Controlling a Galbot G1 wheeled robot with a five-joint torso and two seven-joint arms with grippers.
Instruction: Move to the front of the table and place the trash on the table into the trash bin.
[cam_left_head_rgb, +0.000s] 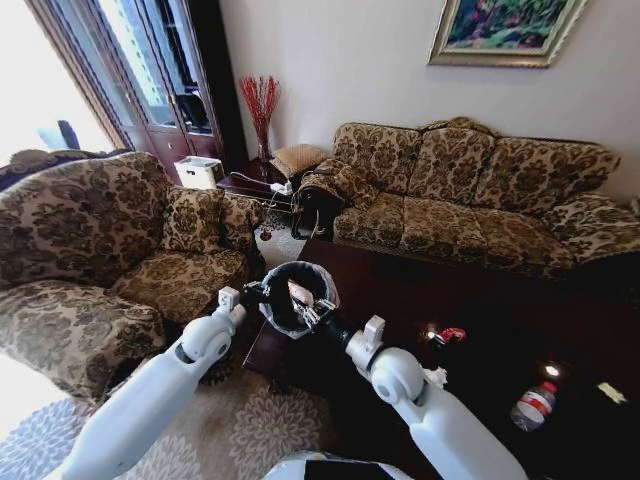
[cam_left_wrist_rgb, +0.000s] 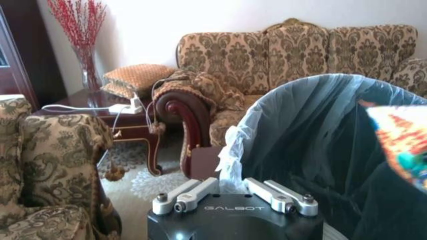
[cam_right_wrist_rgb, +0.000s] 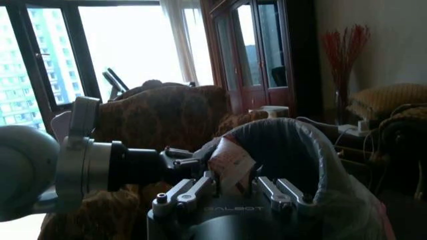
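The right gripper (cam_left_head_rgb: 303, 303) pinched a small wrapper (cam_right_wrist_rgb: 230, 162) over the trash bin (cam_left_head_rgb: 325, 283) at the table (cam_left_head_rgb: 400, 290) corner — the wrapper's long axis roughly upright. The left gripper (cam_left_head_rgb: 256, 292) clamped the bin's bag-lined rim. A bottle (cam_left_head_rgb: 532, 405) lay on the tabletop.

From my seat, the trash bin (cam_left_head_rgb: 299, 297) sits at the bench's (cam_left_head_rgb: 400, 300) left near corner, held between my two arms. My left gripper (cam_left_head_rgb: 252, 294) is at its left rim, my right gripper (cam_left_head_rgb: 309, 312) over its mouth with a wrapper (cam_left_head_rgb: 299, 293) between the fingers (cam_right_wrist_rgb: 193, 187) (it hangs inside the rim). On the bench, right of the bin, lie a can (cam_left_head_rgb: 450, 335), a paper wad (cam_left_head_rgb: 436, 378) nearer me, and a bottle (cam_left_head_rgb: 533, 404) farther right. An armchair (cam_left_head_rgb: 110, 260) stands left of the bench, a sofa (cam_left_head_rgb: 470, 190) behind it.
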